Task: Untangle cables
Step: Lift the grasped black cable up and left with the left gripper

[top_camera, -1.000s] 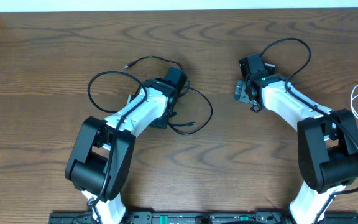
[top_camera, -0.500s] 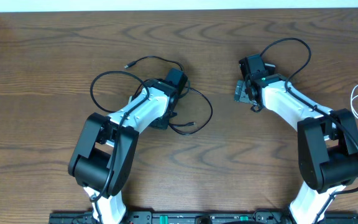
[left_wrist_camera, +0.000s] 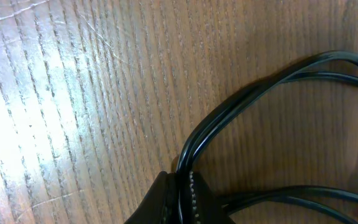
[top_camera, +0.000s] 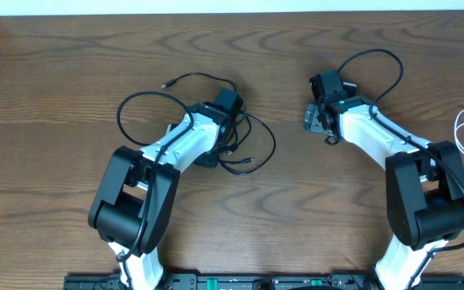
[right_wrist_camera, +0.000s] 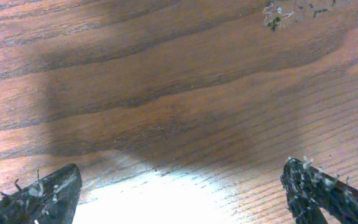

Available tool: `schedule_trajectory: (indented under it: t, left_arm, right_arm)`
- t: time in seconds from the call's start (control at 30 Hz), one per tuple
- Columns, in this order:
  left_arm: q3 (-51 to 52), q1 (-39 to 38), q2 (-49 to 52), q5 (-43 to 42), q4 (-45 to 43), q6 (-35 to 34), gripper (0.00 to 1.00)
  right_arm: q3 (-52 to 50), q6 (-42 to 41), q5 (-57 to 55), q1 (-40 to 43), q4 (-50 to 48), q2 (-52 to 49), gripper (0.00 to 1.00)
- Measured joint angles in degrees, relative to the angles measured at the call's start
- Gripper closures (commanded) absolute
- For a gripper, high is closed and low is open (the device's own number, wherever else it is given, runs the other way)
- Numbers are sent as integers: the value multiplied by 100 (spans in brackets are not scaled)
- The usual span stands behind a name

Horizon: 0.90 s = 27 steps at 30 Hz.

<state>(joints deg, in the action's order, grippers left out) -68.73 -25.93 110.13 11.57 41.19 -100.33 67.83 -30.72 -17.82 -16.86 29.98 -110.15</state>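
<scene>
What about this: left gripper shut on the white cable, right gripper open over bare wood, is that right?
Not quite. The left gripper is shut on the black cable, not the white one: the left wrist view shows black strands pinched in its jaws. The right gripper is open over bare wood, as you said.

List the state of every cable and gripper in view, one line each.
black cable: in loose overlapping loops on the table, its strands pinched together at the left gripper.
white cable: coiled in small loops at the table's right edge, apart from both grippers.
left gripper: shut on the black cable.
right gripper: open, nothing between its fingers, over bare wood.
</scene>
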Motion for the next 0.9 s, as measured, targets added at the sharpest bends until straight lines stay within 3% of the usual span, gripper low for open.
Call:
schedule_trajectory:
  t: [0.37, 0.9]
  left_arm:
    - [0, 0, -815, 411, 39, 944, 92]
    - [0, 2, -1617, 1539, -251, 4094, 92]
  right_arm:
    - [0, -2, 0, 0, 0, 0, 1]
    - [0, -2, 0, 0, 0, 0, 1]
